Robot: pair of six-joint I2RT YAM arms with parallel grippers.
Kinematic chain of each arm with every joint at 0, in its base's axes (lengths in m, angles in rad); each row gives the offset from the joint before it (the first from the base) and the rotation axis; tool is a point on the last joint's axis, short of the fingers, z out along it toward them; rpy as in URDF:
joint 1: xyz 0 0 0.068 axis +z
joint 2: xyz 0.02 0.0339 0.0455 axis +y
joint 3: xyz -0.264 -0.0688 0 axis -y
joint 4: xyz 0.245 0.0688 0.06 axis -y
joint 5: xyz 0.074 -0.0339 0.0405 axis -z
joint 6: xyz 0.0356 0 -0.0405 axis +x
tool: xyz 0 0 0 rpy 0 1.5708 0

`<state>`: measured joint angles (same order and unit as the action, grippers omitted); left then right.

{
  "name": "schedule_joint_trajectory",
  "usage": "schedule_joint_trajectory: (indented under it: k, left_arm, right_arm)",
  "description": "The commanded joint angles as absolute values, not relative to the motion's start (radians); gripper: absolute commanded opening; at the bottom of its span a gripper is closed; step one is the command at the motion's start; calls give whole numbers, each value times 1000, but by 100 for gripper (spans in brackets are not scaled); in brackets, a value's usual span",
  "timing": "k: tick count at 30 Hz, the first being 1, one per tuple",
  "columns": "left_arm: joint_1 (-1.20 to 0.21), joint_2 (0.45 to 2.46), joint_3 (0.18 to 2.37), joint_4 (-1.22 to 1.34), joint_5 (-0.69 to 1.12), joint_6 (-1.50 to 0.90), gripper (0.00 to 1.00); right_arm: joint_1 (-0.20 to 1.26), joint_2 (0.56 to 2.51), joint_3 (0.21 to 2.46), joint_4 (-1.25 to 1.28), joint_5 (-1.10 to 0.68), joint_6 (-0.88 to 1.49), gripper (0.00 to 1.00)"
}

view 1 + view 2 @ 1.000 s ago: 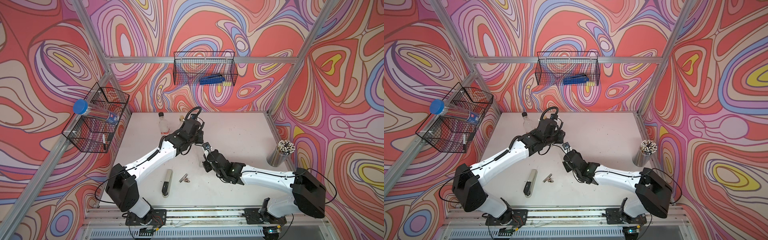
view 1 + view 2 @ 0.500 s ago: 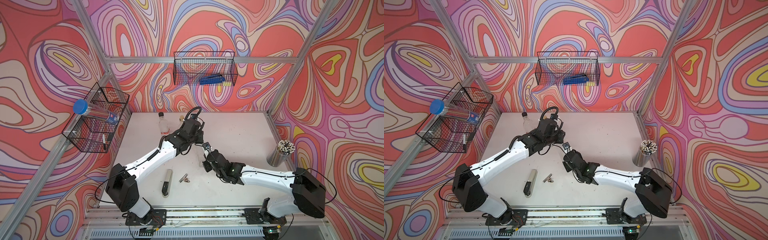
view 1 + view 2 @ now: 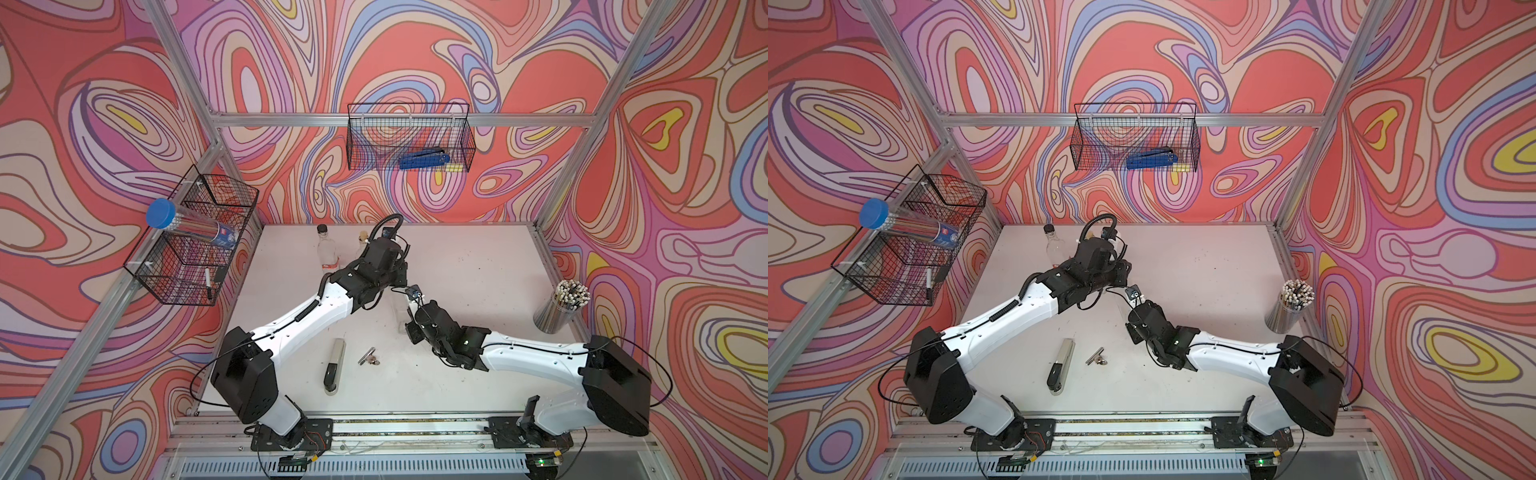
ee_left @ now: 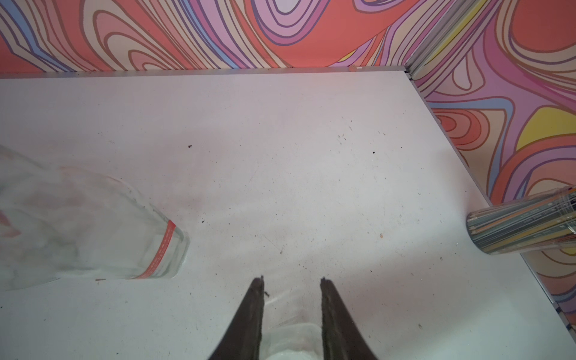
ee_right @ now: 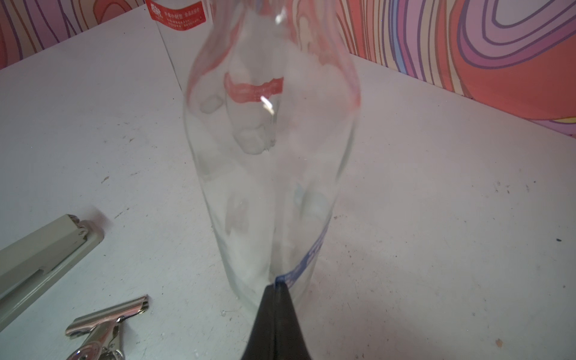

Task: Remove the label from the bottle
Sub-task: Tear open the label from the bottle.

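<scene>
Bottle is held up off the table just ahead of the right gripper, whose jaws are pressed together on the edge of the blue label, low on the glass. The left gripper, above it, clamps the bottle's top between narrowly parted fingers.

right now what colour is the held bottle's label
The label is blue, clearest in the right wrist view.
</scene>
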<state>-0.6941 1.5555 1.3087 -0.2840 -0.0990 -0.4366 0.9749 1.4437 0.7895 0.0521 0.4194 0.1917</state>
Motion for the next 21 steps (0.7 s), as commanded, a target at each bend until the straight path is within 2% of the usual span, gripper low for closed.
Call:
schedule_joint_trajectory:
  k: [1, 21]
  left_arm:
    - [-700, 1557, 1272, -354, -69, -406, 0]
    - [-700, 1551, 1261, -359, -73, -379, 0]
  right_arm:
    - [960, 1429, 763, 88, 429, 189, 0]
    - [931, 1390, 720, 121, 385, 164, 0]
